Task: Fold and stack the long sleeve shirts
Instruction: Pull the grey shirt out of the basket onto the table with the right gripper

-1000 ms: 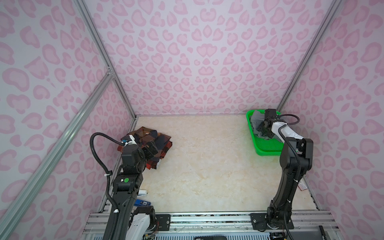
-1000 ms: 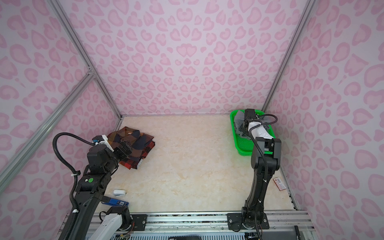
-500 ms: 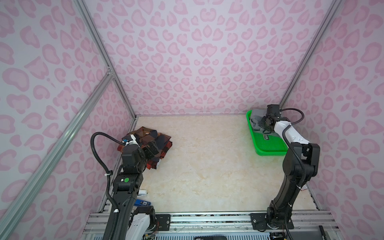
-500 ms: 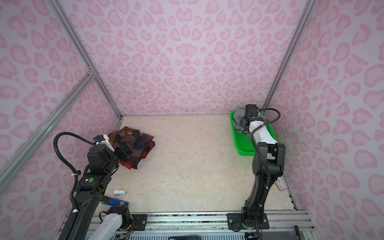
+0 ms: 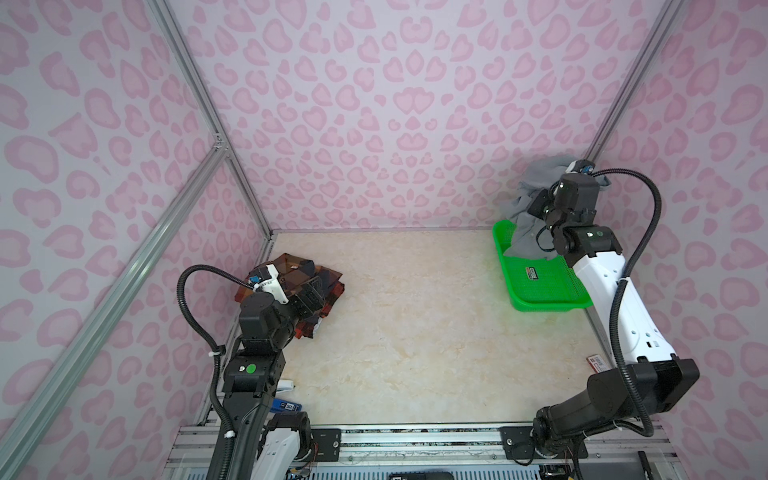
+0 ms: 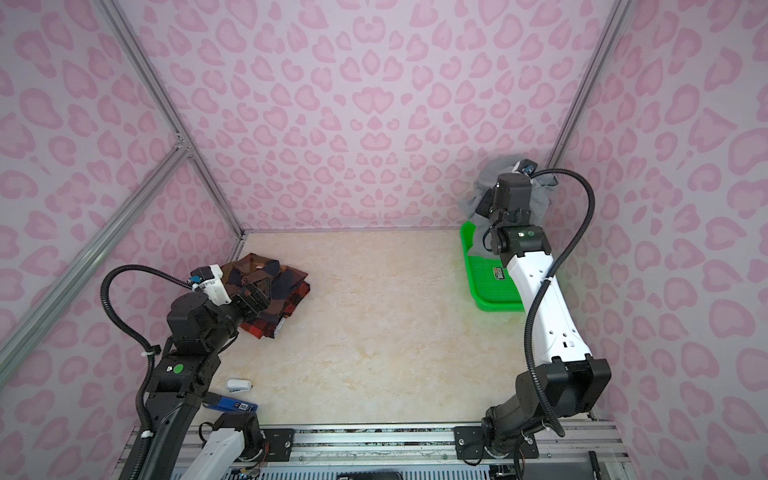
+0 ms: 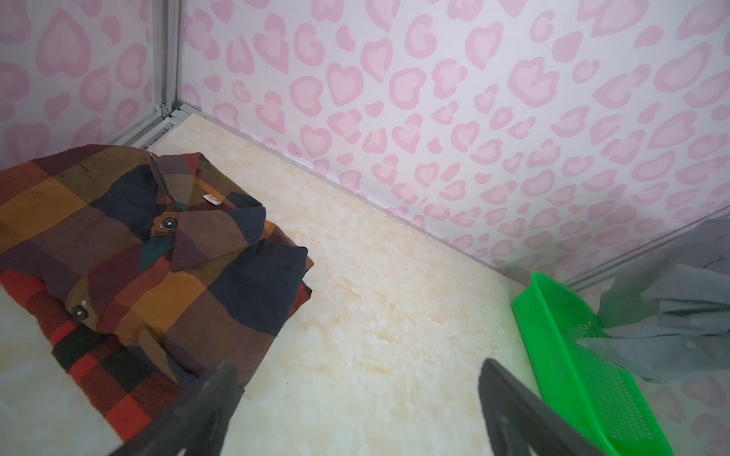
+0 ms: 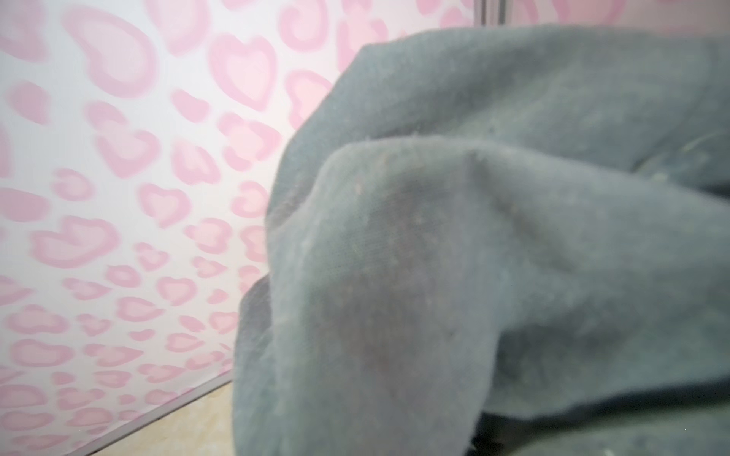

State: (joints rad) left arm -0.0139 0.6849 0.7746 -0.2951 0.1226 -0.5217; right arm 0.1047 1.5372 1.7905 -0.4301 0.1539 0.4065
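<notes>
Two shirts sit in very different states. In both top views the plaid shirt lies folded at about nine o'clock on the table. The left gripper hangs over its near edge with jaws wide apart, holding nothing; that arm has moved only a little in the last second.

The change is at two o'clock. A second ago the right gripper was low in the green basket with jaws part open. It has since clamped on the gray shirt and risen, so the cloth now hangs bunched against the back wall. The shirt's lower end still trails in the basket's far end.

From the left wrist, the dark fingers stand well apart with bare table between them. The plaid shirt lies collar up and buttoned. Across the floor, gray cloth climbs out of the basket, with its tail over the mesh.

From the right wrist, gray fabric fills most of the picture, close and blurred. It hides the jaws, so the grip point cannot be seen.

The pick-up looks done. The shirt probably still has to be carried to the open middle, spread, folded and stacked with the plaid one. The trailing end could drag the basket along.
</notes>
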